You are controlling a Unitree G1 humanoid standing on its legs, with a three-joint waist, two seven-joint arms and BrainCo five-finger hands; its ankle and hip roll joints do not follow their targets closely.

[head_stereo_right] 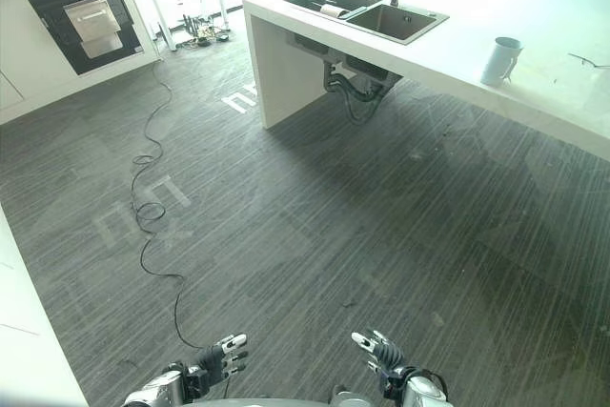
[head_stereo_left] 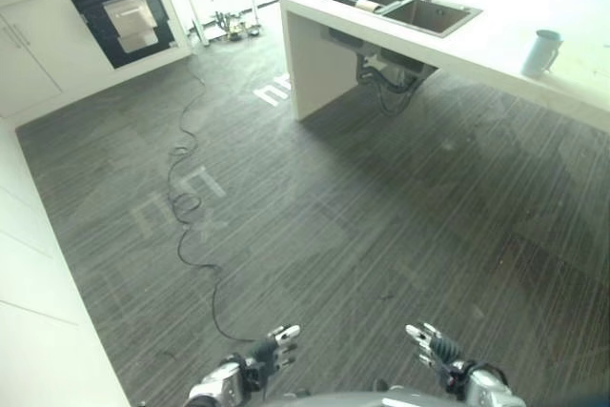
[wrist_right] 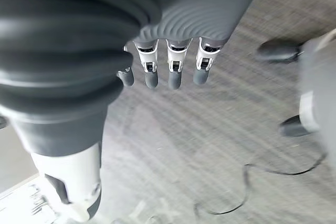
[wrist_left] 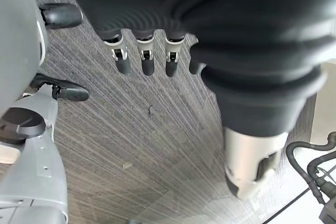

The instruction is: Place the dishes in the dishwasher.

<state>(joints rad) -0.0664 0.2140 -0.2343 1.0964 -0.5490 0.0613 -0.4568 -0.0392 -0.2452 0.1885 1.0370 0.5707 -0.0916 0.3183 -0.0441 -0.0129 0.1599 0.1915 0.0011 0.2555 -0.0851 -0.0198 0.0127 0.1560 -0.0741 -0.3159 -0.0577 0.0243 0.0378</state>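
Grey striped flooring lies between you and the white counter with its steel double sink, well apart from where you stand. Your left hand and right hand hang low with fingers straight and relaxed, holding nothing. A rolled pale item lies in the far basin, perhaps a dish; a pale blue-grey cup stands upright on the counter beside the sink. The dark-fronted appliance in the white cabinets looks like the dishwasher, though you cannot be sure. A thin black cable snakes across the floor toward it; walking that way risks snagging it.
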